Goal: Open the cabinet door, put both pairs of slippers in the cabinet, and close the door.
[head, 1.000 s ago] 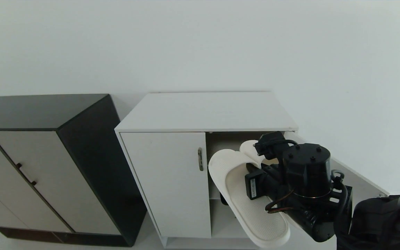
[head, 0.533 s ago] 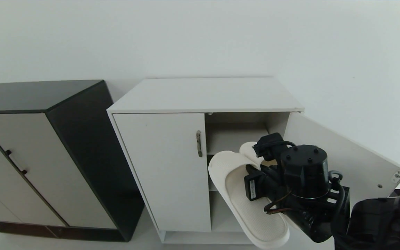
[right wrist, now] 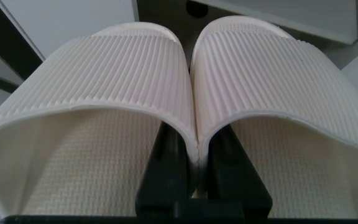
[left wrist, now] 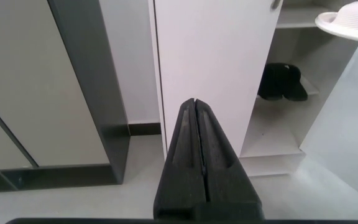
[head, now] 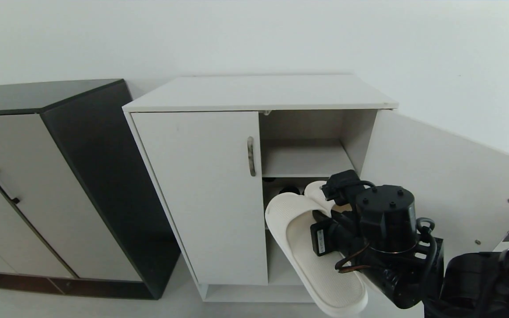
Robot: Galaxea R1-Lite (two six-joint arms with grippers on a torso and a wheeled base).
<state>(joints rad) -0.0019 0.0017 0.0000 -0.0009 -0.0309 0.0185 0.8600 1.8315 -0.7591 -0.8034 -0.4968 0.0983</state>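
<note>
whole view has shifted — right gripper (right wrist: 196, 163) clamps the white slippers (head: 320, 265) by their inner edges, before the open cabinet (head: 259, 92).

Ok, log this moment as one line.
right gripper: shut on white slippers | left gripper: shut, empty | white cabinet: right door open, black slippers inside

You can't see the right gripper's (right wrist: 194, 167) fingertips: the straps of the white slippers (head: 320, 260) cover them. In the head view the right arm (head: 385, 221) hides most of one of that pair. The black slippers (head: 288, 191) show there only as dark tips behind the white pair. The open door (head: 449, 176) runs off the head view's right edge, and the dark cabinet (head: 82, 176) off its left.
</note>
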